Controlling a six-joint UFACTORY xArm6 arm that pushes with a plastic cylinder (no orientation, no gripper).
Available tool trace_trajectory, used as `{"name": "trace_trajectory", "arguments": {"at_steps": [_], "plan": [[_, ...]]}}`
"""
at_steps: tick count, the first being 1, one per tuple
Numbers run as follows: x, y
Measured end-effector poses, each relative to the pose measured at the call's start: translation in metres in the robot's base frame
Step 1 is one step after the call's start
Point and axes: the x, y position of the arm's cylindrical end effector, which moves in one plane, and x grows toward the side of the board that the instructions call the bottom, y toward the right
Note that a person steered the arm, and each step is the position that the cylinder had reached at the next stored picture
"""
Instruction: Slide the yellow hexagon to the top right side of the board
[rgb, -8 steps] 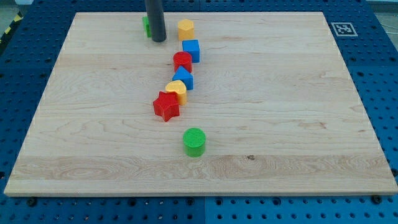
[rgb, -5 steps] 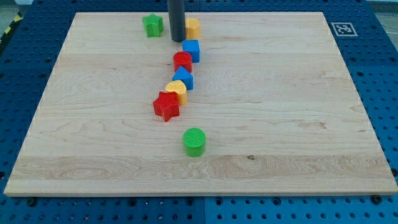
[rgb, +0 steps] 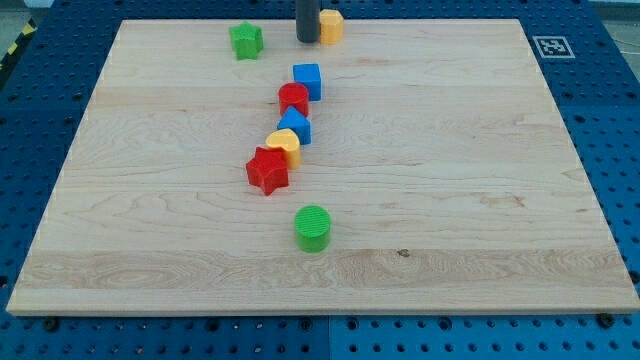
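Observation:
The yellow hexagon (rgb: 331, 25) lies near the board's top edge, about at its middle. My tip (rgb: 307, 39) stands right against the hexagon's left side, touching it. The dark rod rises out of the view's top. Below them a loose column of blocks runs down the board: a blue cube (rgb: 308, 80), a red block (rgb: 293, 98), a blue block (rgb: 295, 126), a yellow block (rgb: 285, 146) and a red star (rgb: 267, 170).
A green star-like block (rgb: 245, 40) sits at the view's top, left of my tip. A green cylinder (rgb: 313, 228) stands lower, near the board's middle. A marker tag (rgb: 551, 46) is at the board's top right corner.
My tip moved right and up from beside the green block to the yellow hexagon, and pushed the hexagon up and to the right. The other blocks stayed put.

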Motion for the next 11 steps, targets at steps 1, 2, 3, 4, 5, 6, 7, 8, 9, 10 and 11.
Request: {"name": "trace_trajectory", "arguments": {"at_steps": [1, 2, 3, 4, 5, 6, 7, 8, 9, 10, 11], "plan": [[-0.023, 0.000], [-0.026, -0.010], [-0.027, -0.023], [-0.022, -0.019], [-0.009, 0.001], [-0.015, 0.027], [-0.015, 0.050], [-0.015, 0.072], [-0.016, 0.096], [-0.016, 0.124], [-0.016, 0.159]]}}
